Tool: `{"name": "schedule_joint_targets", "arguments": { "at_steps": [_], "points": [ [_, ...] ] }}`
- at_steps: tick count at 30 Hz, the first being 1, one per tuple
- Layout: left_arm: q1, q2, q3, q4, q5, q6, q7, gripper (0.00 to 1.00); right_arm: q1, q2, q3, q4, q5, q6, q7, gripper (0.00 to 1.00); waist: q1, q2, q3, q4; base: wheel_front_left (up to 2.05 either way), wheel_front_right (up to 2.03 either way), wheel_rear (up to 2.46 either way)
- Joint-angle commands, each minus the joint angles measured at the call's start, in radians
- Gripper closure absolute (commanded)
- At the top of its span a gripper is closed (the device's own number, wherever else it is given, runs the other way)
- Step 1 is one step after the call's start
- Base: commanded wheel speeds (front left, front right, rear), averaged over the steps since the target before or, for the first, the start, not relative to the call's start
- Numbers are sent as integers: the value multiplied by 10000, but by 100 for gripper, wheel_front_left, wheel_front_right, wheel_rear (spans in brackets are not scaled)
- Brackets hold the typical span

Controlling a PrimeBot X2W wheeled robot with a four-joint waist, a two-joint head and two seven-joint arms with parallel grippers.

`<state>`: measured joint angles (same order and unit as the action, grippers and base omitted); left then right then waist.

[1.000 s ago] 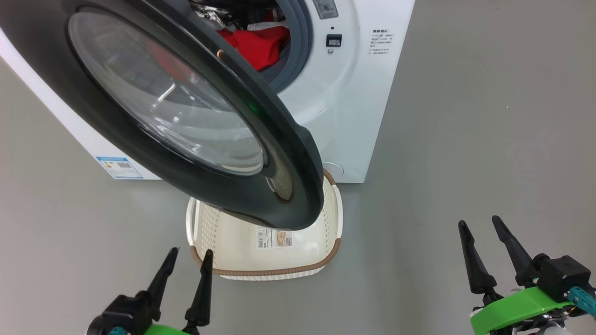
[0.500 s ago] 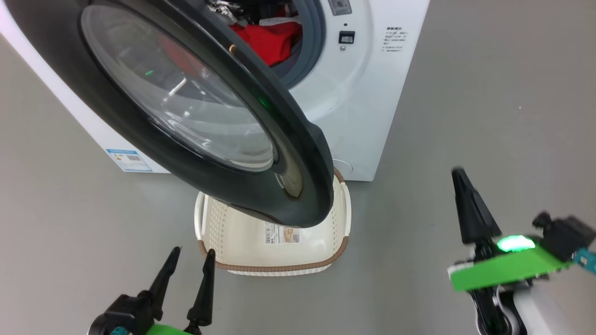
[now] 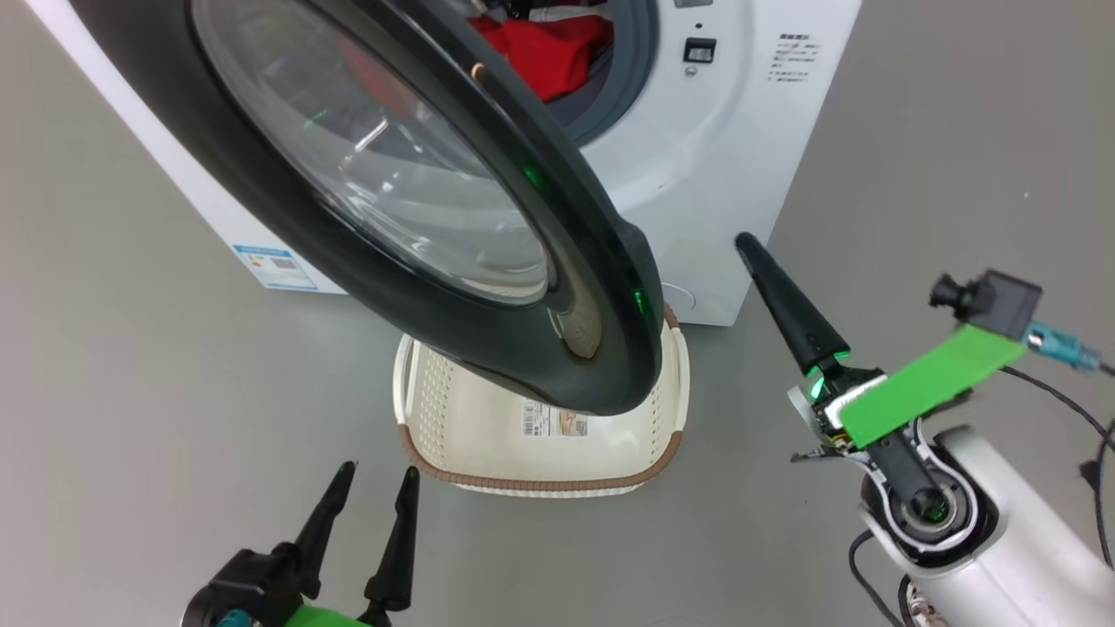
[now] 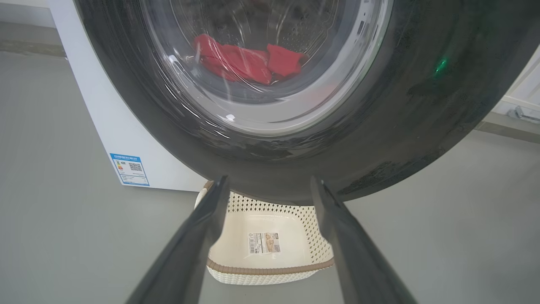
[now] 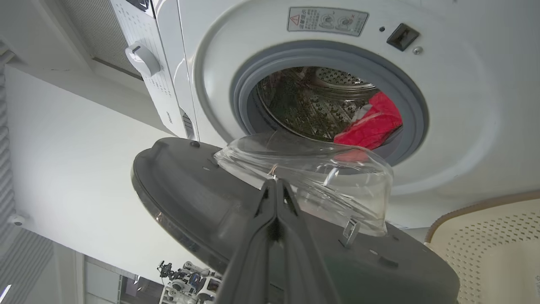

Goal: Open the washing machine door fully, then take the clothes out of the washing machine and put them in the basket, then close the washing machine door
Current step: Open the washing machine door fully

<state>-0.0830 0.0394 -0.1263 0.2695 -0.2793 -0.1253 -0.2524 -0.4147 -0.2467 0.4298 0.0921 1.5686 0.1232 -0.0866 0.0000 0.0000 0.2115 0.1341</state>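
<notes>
The washing machine door [image 3: 287,218], black-rimmed with a clear glass bowl [image 5: 312,177], stands partly open over the basket [image 3: 649,466]. Red clothes [image 3: 557,52] lie in the steel drum of the white washing machine [image 3: 723,174]; they also show through the glass [image 4: 249,61] and in the opening [image 5: 371,122]. My right gripper [image 3: 749,248] is shut and empty, raised to the right of the door's free edge, fingers [image 5: 276,202] pressed together and pointing at the door's inner side. My left gripper [image 3: 379,475] is open, low at the front left, just before the basket [image 4: 270,266].
Grey floor lies all around. The basket sits on the floor right against the machine's front, partly under the door. A blue label [image 3: 274,266] marks the machine's side. A cable [image 3: 1063,401] trails from my right arm.
My right gripper has shut and risen up and leftward toward the door's free edge. The camera has shifted, so the scene sits further right. The left gripper stays as it was.
</notes>
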Motion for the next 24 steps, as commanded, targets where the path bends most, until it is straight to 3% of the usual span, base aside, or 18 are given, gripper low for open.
{"name": "schedule_joint_targets", "arguments": {
  "at_steps": [1, 7, 12, 24],
  "points": [
    [-284, 108, 273, -207, -113, -38, -94, 0, -185, -20, 106, -270, 237, 75, 227, 100, 0, 0, 81, 83, 0, 0, 0],
    [-425, 108, 126, -203, -225, -2, -94, 0, -600, -50, -231, 191, 1452, 75, 2392, 100, 0, 0, 288, 240, 0, 0, 0],
    [-488, 108, 35, -178, -282, 2, -94, 0, -802, 58, -570, 718, 1777, 75, 4001, 100, 0, 0, 367, 328, 0, 0, 0],
    [-500, 108, -100, -90, -337, 13, -94, 0, -741, 718, -1079, 1030, 1276, 75, 5759, 100, 0, 0, 348, 482, 0, 0, 0]
  ]
}}
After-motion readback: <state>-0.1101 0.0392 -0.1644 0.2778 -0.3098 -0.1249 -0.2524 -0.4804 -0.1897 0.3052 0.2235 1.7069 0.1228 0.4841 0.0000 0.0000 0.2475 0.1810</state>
